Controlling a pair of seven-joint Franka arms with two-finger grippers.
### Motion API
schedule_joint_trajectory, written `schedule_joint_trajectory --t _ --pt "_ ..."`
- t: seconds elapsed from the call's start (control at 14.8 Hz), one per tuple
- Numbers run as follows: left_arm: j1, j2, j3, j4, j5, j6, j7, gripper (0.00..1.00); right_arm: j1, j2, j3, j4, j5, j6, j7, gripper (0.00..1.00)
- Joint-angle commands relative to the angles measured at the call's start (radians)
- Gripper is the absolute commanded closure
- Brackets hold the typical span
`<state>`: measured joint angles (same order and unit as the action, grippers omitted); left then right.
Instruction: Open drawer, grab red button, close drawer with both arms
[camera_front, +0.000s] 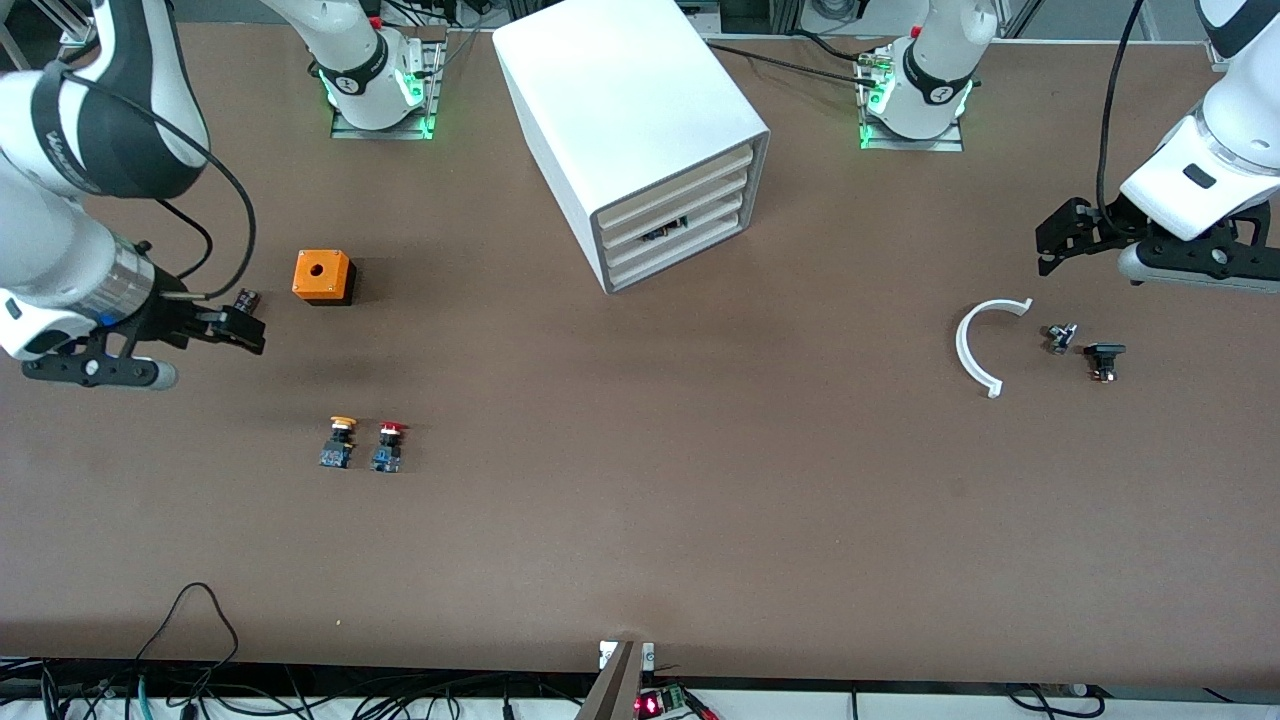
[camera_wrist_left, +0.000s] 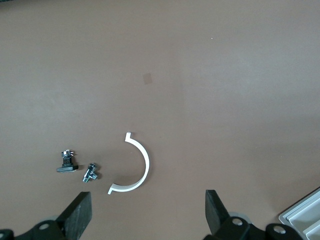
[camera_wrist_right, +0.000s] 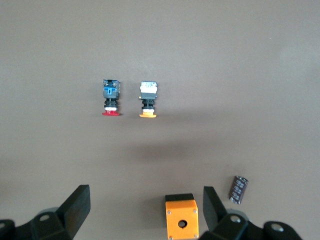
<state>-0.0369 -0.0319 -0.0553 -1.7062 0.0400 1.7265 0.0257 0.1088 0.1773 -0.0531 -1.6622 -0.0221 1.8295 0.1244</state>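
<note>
The white four-drawer cabinet (camera_front: 630, 120) stands at the middle of the table near the robots' bases. Its cream drawer fronts (camera_front: 678, 212) sit about flush, and one middle drawer shows a dark slit. The red-capped button (camera_front: 388, 446) lies on the table beside the orange-capped one (camera_front: 340, 443). Both also show in the right wrist view, red (camera_wrist_right: 111, 98) and orange (camera_wrist_right: 148, 100). My right gripper (camera_front: 245, 330) (camera_wrist_right: 145, 207) is open and empty over the table beside the orange cube (camera_front: 323, 277). My left gripper (camera_front: 1048, 245) (camera_wrist_left: 148, 215) is open and empty over the left arm's end.
A small dark cylinder (camera_front: 247, 299) (camera_wrist_right: 238, 189) lies beside the orange cube (camera_wrist_right: 182, 216). A white half ring (camera_front: 980, 345) (camera_wrist_left: 134, 162) and two small metal parts (camera_front: 1060, 338) (camera_front: 1104, 360) lie below the left gripper. A cabinet corner (camera_wrist_left: 305, 220) shows in the left wrist view.
</note>
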Motion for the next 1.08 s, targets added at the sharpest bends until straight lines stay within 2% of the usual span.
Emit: schedule_joint_trajectory --t 0.0,0.14,0.27,1.01 --pt "-0.006 -0.013 0.006 -0.009 -0.015 -0.001 -0.007 0.00 -0.003 -0.019 0.010 0.089 -0.001 -0.117 -0.002 0.01" --pt "-0.006 -0.013 0.006 -0.009 -0.015 -0.001 -0.006 0.00 -0.001 -0.010 0.010 0.186 -0.002 -0.202 -0.008 0.01" --pt "-0.008 -0.013 0.003 -0.003 -0.015 -0.001 -0.007 0.00 0.000 -0.007 0.010 0.235 -0.002 -0.239 -0.008 0.01" --pt "-0.008 -0.011 0.003 0.002 -0.015 -0.015 -0.009 0.00 0.002 -0.006 0.012 0.308 -0.003 -0.248 -0.023 0.00"
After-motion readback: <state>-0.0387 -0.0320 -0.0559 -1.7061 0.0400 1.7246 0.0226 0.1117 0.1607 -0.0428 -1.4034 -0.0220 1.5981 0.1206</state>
